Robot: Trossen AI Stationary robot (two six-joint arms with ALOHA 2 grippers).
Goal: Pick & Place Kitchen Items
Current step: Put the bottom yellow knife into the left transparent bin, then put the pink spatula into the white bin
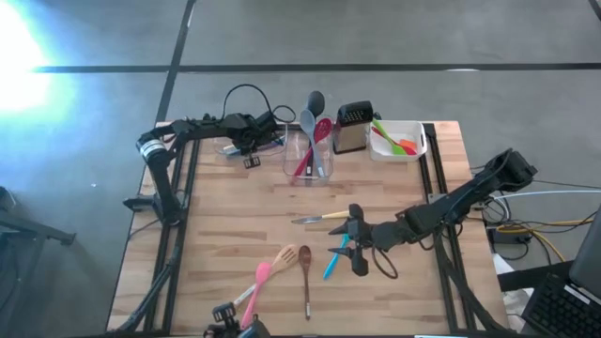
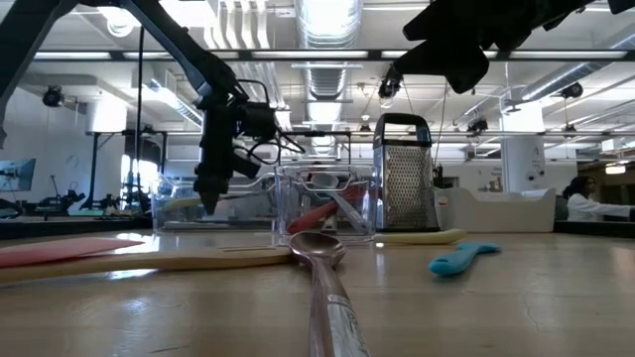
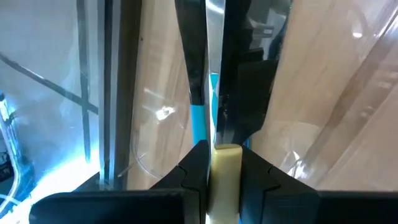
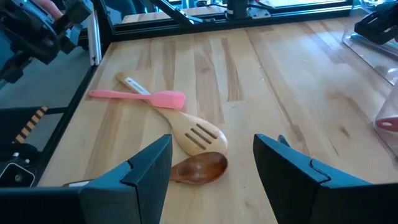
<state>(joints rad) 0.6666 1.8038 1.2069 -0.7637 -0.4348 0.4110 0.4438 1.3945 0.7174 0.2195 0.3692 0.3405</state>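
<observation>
The left gripper [image 1: 252, 150] is clamped on a pale yellow-handled knife [image 3: 226, 168] over a clear tub (far-left worktop [image 1: 235, 225]); the right gripper [image 4: 211, 162] hovers, fingers apart, above the blue utensil.

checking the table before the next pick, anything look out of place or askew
Nothing spilled or broken. Several utensils lie loose on the table: a pink spatula crossing a slotted wooden spatula, a wooden spoon, a blue utensil and a yellow-handled knife. The box grater stands upright.
</observation>
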